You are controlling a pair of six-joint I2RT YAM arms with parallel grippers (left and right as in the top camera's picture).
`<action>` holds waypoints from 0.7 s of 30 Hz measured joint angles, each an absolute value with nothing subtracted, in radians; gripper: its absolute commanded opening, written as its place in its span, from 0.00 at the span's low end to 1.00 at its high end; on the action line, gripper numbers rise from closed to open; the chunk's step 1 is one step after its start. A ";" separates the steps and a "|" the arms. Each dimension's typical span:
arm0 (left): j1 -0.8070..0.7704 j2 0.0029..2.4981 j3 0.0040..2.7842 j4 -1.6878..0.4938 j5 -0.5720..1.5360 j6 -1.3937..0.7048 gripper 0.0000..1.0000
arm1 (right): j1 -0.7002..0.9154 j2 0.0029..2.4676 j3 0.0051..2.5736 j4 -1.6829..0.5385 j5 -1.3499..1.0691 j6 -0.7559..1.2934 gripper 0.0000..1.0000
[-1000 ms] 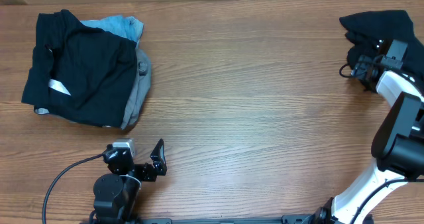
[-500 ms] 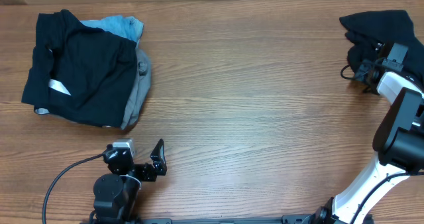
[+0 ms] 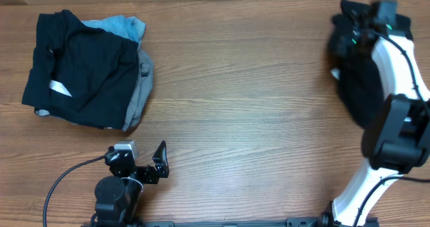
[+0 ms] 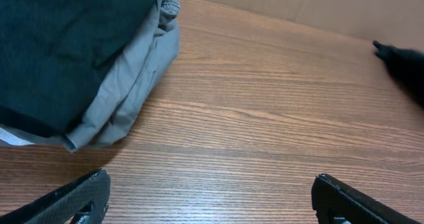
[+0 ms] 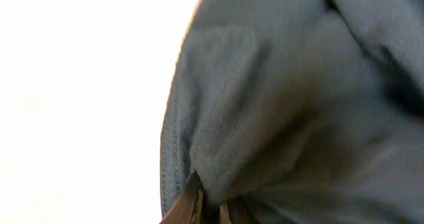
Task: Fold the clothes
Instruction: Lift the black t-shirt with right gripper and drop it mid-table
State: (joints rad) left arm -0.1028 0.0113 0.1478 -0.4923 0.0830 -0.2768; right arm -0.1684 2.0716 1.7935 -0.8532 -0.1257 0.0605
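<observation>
Now the right jaws have clamped on the black T-shirt (image 3: 353,86) — seemingly hoisting it — left jaws stay apart

No readable text, even on the white strip label (image 3: 59,88)

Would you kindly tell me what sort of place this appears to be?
Probably a robotics lab bench, not a home: a wood-grain table with a white robot arm, a second arm's loose black cable, and a stack of garments.
</observation>
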 measured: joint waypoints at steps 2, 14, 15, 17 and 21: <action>-0.103 0.011 0.148 -0.492 0.083 -0.276 1.00 | -0.040 2.011 1.906 -0.920 -0.150 0.075 0.04; -0.103 0.011 0.148 -0.492 0.083 -0.277 1.00 | 0.466 1.947 2.465 -1.061 -0.316 0.236 0.04; -0.103 0.011 0.148 -0.492 0.083 -0.277 1.00 | 0.445 1.946 2.517 -1.081 -0.320 0.248 0.04; -0.103 0.011 0.148 -0.493 0.083 -0.276 1.00 | 0.354 1.926 2.579 -1.167 -0.313 0.303 0.10; -0.103 0.011 0.148 -0.492 0.083 -0.276 1.00 | 0.103 1.925 2.593 -1.406 -0.177 0.412 1.00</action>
State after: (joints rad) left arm -0.1028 0.0113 0.1478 -0.4923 0.0830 -0.2764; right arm 0.1032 1.9251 2.5931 -1.4055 -0.1772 0.4122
